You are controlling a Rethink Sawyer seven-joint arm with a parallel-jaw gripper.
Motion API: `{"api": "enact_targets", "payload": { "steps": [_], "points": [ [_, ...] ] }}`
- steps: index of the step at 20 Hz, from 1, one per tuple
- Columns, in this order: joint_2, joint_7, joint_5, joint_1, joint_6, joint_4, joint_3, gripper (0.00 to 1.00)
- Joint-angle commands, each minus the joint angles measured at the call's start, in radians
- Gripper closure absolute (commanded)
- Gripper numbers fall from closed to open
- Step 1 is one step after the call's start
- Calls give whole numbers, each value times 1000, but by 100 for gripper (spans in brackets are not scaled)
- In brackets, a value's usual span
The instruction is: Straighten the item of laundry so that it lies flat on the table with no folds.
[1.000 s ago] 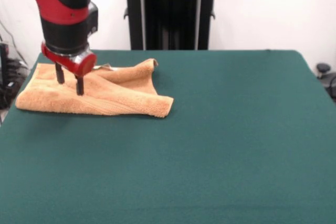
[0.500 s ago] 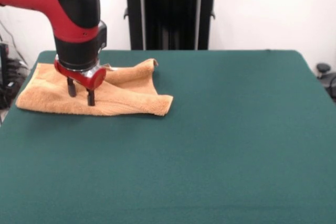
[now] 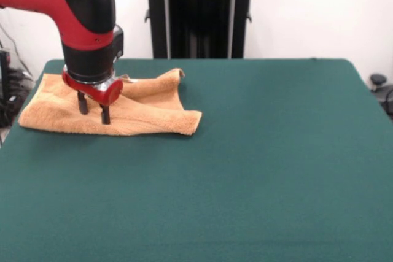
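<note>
While fingers [image 3: 93, 110] spread over towel [image 3: 147, 113] near table [image 3: 258, 170] corner, felt elsewhere bare.

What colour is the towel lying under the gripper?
Orange-tan, plain with no visible pattern; the towel shows in the front view, under the gripper.

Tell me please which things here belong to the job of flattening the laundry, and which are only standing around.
Belong to the job:
- towel, orange-tan, bunched with folds
- table, green, under the towel
- gripper, fingers apart, down at the towel

Only standing around:
- black stand behind the table
- dark object beyond the table's right edge
</note>
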Motion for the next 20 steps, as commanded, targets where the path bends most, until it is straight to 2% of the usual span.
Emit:
{"api": "enact_targets", "payload": {
  "steps": [1,4,8,11,14,18,20],
  "points": [
    [89,-105,-64,16,-52,61,70,0],
    [82,-126,-92,9,-114,58,89,0],
    [110,-210,-225,-49,-352,13,176,0],
    [144,-226,-267,-93,-367,-8,224,0],
    [157,-198,-327,-102,-401,-17,237,0],
    [167,-86,-437,-41,-616,-56,169,0],
    [182,-53,-441,-7,-715,-78,114,0]
  ]
}}
